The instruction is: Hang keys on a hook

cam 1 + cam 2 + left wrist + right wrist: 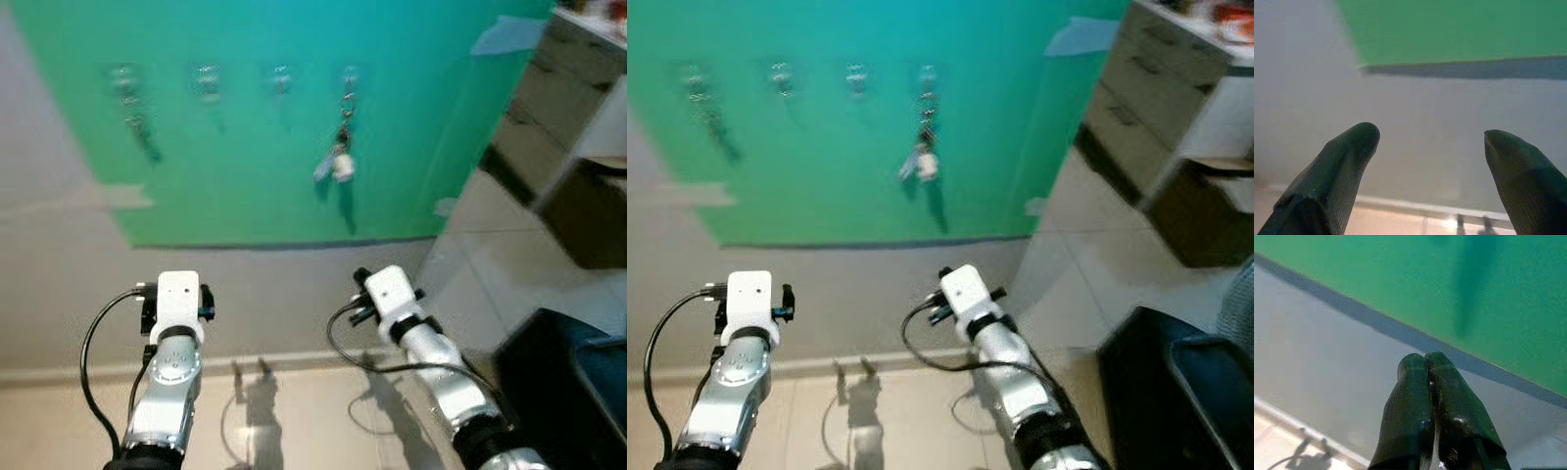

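Hanging on the far right hook of the green board, the keys lay long axis vertical, up and far from the clenched, empty right gripper, the nearer one, while the left gripper was released.

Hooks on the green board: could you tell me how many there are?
4, in a row along the green board: far left, second, third, and rightmost, holding the keys.
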You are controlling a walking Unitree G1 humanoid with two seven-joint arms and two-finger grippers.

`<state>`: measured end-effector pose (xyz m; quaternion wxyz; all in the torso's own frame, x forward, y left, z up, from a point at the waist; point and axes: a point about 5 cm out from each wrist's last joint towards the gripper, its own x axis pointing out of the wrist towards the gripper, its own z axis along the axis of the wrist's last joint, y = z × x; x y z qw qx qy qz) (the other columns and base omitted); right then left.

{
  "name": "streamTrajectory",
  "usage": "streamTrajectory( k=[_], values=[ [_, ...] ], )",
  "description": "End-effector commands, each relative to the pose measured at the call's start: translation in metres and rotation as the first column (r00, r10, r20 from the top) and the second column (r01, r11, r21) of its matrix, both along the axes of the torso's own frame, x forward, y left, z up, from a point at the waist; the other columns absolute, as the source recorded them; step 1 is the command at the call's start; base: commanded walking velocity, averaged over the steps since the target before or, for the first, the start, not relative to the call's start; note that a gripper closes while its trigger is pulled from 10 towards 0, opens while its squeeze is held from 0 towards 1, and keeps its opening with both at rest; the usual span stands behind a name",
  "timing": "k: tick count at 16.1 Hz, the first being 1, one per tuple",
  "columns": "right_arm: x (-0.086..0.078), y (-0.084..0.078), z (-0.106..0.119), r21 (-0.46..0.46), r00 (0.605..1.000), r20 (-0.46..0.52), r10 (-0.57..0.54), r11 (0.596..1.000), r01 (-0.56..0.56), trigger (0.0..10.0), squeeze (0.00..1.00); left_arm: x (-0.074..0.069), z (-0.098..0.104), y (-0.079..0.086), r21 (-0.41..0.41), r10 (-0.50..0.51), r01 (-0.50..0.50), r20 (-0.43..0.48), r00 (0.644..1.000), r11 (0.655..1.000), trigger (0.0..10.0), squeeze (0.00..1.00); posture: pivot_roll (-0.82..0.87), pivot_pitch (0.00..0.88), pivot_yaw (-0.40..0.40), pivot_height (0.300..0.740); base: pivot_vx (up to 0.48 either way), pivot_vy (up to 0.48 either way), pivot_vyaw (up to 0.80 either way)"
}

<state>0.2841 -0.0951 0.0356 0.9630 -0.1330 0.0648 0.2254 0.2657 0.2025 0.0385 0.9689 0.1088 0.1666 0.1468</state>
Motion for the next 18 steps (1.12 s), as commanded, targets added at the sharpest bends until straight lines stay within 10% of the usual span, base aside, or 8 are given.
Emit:
streamTrajectory(
  k=[1,12,18],
  values=[
    [0.0034,0.0010,0.0050,0.011,1.000,0.017,-0.002,1.000,0.002,10.0,0.00,-0.0020,-0.0004,0.0029,0.013,0.021,-0.021,-0.001,1.000,1.000,10.0,0.00,-0.07,0.000,-0.008,0.736,0.000,0.000,0.80],
    [0.0054,-0.0004,0.0009,0.000,1.000,-0.024,-0.018,1.000,0.018,10.0,0.00,-0.0028,-0.0007,0.0046,0.015,0.034,-0.034,-0.003,0.999,0.999,10.0,0.00,-0.06,0.000,-0.016,0.736,0.000,0.000,0.80],
    [0.0038,0.0030,0.0007,0.024,1.000,-0.028,-0.002,1.000,0.002,10.0,0.00,-0.0032,0.0004,0.0037,0.018,0.021,-0.021,0.003,1.000,1.000,10.0,0.00,-0.06,0.000,-0.012,0.736,0.284,-0.279,0.00]
  ],
)
